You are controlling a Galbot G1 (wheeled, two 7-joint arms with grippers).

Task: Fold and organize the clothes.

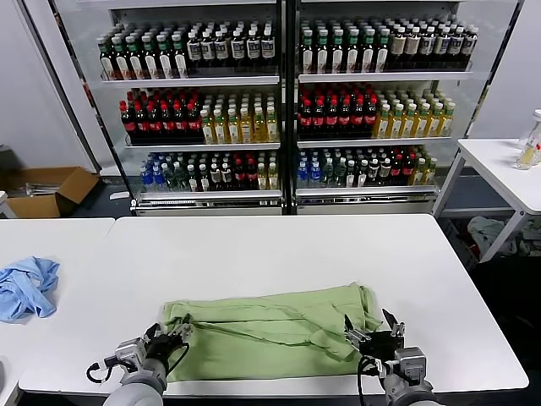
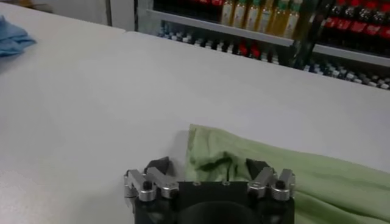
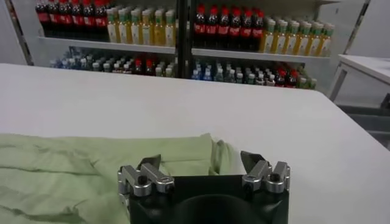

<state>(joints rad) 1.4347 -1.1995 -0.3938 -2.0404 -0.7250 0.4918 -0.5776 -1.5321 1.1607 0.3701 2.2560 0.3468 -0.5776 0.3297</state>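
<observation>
Looking at the head view first: the polo shirt (image 1: 270,334) lies spread in a wide band across the near part of the white worktop (image 1: 279,245), already doubled over lengthwise by the look of the creases. The left hand (image 1: 166,342) sits at the shirt's left end and the right hand (image 1: 372,331) at its right end, both low near the front edge. A blue garment (image 1: 27,286) is crumpled well apart on the neighbouring worktop to the left, and drink shelves (image 1: 283,110) fill the background

Left wrist view: the left hand (image 2: 208,166) has its fingers spread, the shirt's bunched end between them, with the shirt's corner (image 2: 210,152) just ahead. Not grasping yet

Right wrist view: same deal, the right hand (image 3: 201,159) is released, fingers apart, hovering over the shirt's edge (image 3: 183,149), no cloth pinched

My guess is we're between folds, both hands lining up on the two ends. Next move probably needs just the left hand to close on its end and pull it a little left along the table, the right staying open, so the cloth doesn't bunch
</observation>
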